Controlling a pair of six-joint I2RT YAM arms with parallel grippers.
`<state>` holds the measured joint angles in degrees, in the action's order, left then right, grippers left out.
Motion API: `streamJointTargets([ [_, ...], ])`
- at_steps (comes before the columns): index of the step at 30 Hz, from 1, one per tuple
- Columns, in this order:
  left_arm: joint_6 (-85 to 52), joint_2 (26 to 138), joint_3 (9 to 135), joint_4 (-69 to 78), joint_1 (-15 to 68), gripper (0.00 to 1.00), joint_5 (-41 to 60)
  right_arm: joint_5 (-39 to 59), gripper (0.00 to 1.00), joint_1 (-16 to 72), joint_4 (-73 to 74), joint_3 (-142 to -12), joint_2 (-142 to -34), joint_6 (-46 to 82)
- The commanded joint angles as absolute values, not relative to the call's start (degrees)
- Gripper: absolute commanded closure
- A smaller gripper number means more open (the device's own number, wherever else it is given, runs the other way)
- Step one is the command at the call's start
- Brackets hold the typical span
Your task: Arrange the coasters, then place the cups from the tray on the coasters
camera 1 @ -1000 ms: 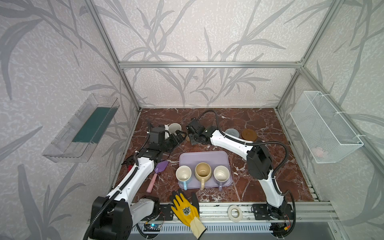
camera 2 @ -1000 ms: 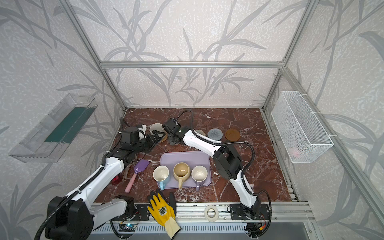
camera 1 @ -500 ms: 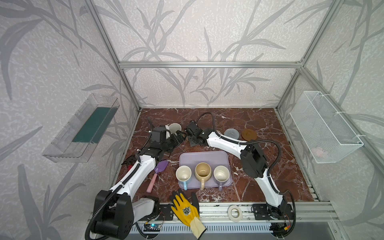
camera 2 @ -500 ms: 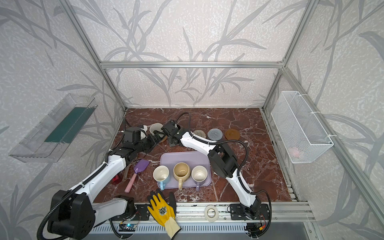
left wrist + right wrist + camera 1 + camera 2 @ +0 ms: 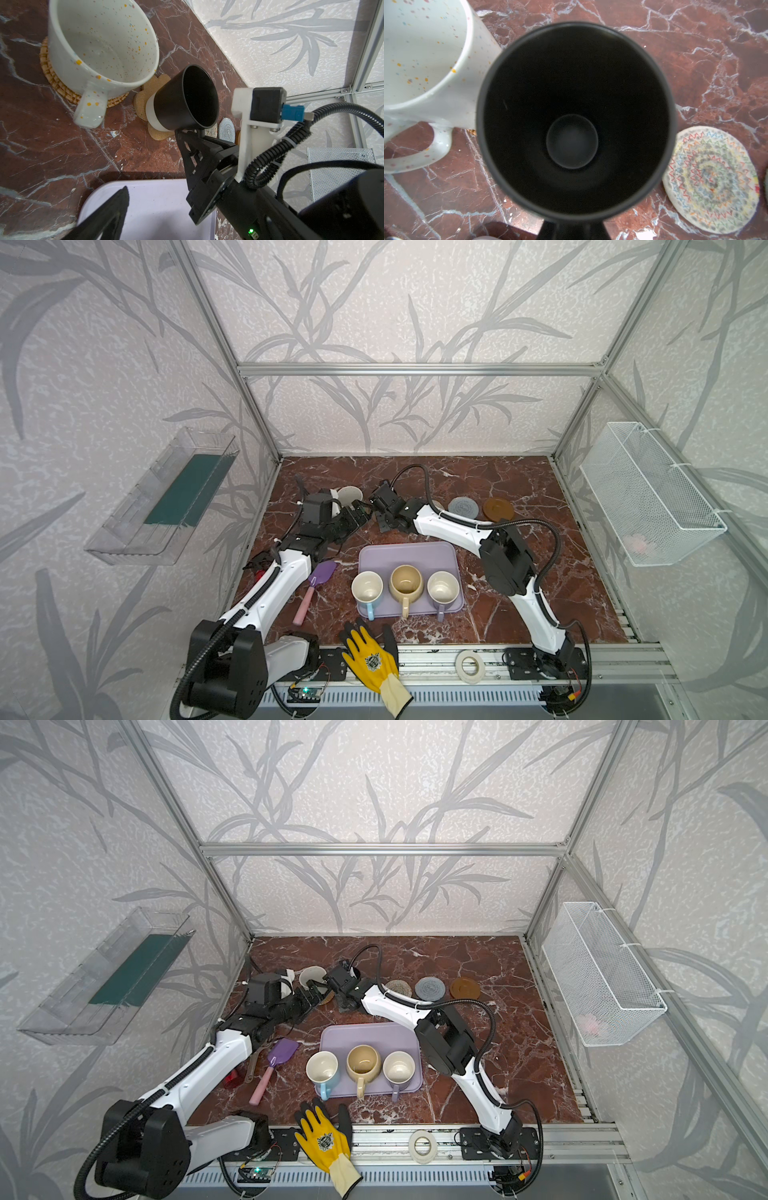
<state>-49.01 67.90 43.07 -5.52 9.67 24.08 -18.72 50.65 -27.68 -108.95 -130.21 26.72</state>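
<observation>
Black tapered mug [image 5: 185, 99], centre frame, over tan paw-shaped coaster [image 5: 142, 101]; contact unclear. Right gripper [image 5: 188, 131] pinches it; left gripper [image 5: 356, 516] spread, empty. Step: placing second cup. Next: seat squarely, release.

Three cups [image 5: 406, 583] are standing in a row in the tray [image 5: 409, 556], along its front edge. Behind the tray, to its left, a fourth cup [image 5: 99, 41] is sitting on a round coaster [image 5: 52, 79], and a fifth cup [image 5: 182, 99] is hanging tilted over the paw-shaped coaster [image 5: 140, 104].

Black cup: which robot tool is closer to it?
Right. The right tool is shut on the black cup, holding it. The left tool hangs open beside it, apart.
</observation>
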Motion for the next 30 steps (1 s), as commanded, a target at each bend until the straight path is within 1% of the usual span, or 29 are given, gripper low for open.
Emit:
streamJointTargets([
  [1, -48.4, 68.5, 44.5, -4.5, 9.5, 0.04, 23.6, -22.6, 1.00, 50.4, -23.9, -110.3, -128.5, 26.3],
  [7, -48.2, 68.5, 44.4, -4.4, 9.5, 0.04, 23.4, -23.2, 1.00, 50.4, -22.4, -109.1, -127.8, 26.2],
  [17, -48.4, 68.9, 43.9, -3.9, 9.5, 0.04, 23.6, -23.1, 1.00, 50.6, -24.6, -108.2, -129.2, 27.0],
  [24, -48.9, 68.7, 43.2, -3.3, 9.5, 0.04, 23.9, -22.0, 1.00, 51.3, -25.6, -106.5, -129.2, 27.4],
  [30, -49.2, 68.0, 42.8, -3.1, 9.5, 0.04, 24.0, -19.1, 1.00, 51.6, -25.5, -104.9, -128.7, 28.5],
])
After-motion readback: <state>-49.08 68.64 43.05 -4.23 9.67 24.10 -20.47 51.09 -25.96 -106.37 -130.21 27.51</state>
